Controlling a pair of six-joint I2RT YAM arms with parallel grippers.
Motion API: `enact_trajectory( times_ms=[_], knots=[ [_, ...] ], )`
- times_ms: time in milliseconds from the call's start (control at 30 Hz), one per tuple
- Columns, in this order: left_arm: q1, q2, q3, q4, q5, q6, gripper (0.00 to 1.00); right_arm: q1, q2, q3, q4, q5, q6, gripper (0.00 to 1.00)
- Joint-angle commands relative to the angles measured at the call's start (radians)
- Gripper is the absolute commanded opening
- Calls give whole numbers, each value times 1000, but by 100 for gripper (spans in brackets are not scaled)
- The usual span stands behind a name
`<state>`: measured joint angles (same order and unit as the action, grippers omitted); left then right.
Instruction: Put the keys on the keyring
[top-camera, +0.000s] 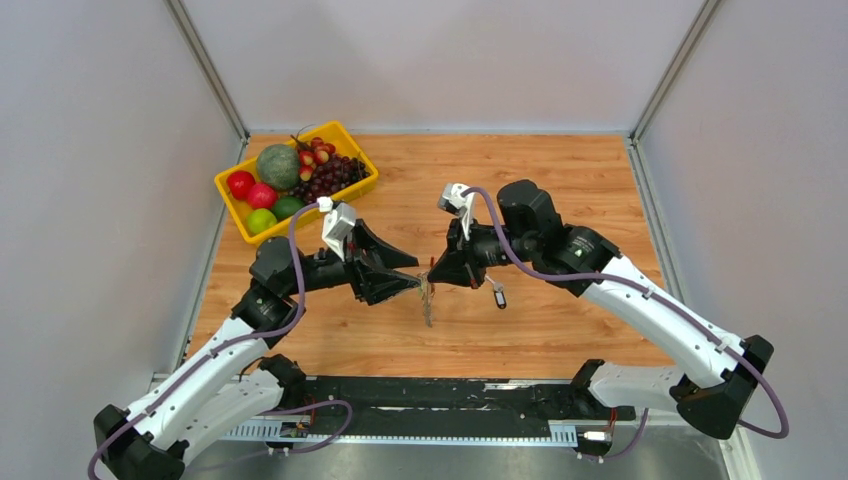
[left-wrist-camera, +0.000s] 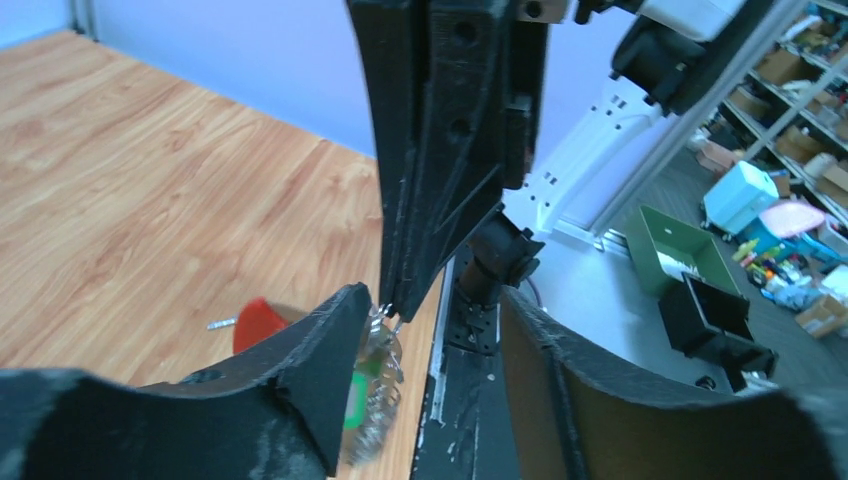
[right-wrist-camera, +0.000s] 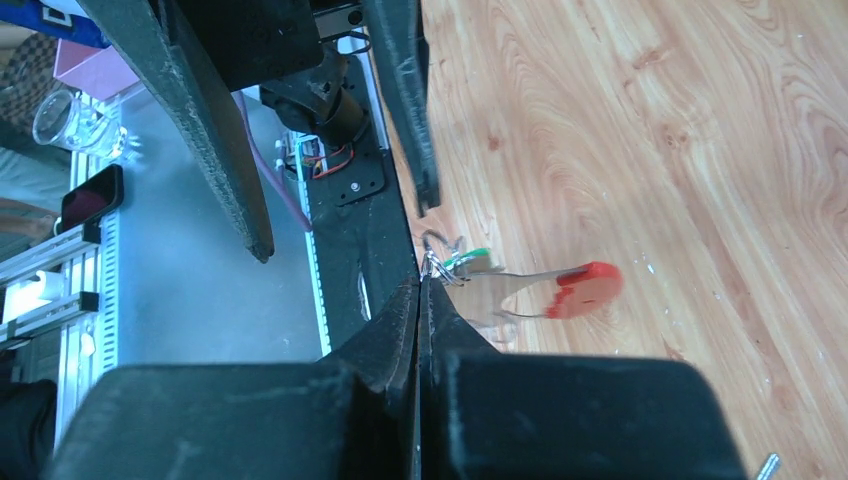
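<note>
Raised over the middle of the wooden table (top-camera: 570, 180), pinched at the top loop by the right gripper (right-wrist-camera: 420, 297), tips pressed flat together: the keyring (right-wrist-camera: 440, 262). Hangs free below that pinch, off the wood, just beside the inner face of one finger (left-wrist-camera: 300, 390) of the left gripper (top-camera: 413, 275). Spread wide, that left one, clamping nothing. Cannot tell whether the bunch touches that finger or only comes close. Looks like a tangle of thin silver loops with a small green bit (left-wrist-camera: 352, 405), a pale serrated fan-shaped piece (right-wrist-camera: 505, 290) and a red oblong tag (right-wrist-camera: 585, 287) sticking out sideways. Off to the right, under the right wrist and apart from the bunch: the key (top-camera: 500, 297), tiny, with a silver shaft and dark head, seemingly lying on the boards. In the far left corner, a yellow tray (top-camera: 230, 207) of fruit (top-camera: 278, 165).
</note>
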<state>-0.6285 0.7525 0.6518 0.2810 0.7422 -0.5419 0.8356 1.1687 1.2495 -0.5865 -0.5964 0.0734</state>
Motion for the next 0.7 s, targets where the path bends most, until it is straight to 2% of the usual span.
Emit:
enact_trajectory(
  times_ms=[0,200,400,667],
  knots=[
    [-2,-25,19,107,89,-36,59,14,6,79,17,-64,-11,0],
    [-3,-62,22,114,103,-78,51,24,4,105,17,-11,8,0],
    [-20,-61,-2,206,140,-158,51,27,11,129,16,-30,28,0],
    [-27,-41,1,221,141,-160,51,35,2,152,6,-77,4,0]
  ],
)
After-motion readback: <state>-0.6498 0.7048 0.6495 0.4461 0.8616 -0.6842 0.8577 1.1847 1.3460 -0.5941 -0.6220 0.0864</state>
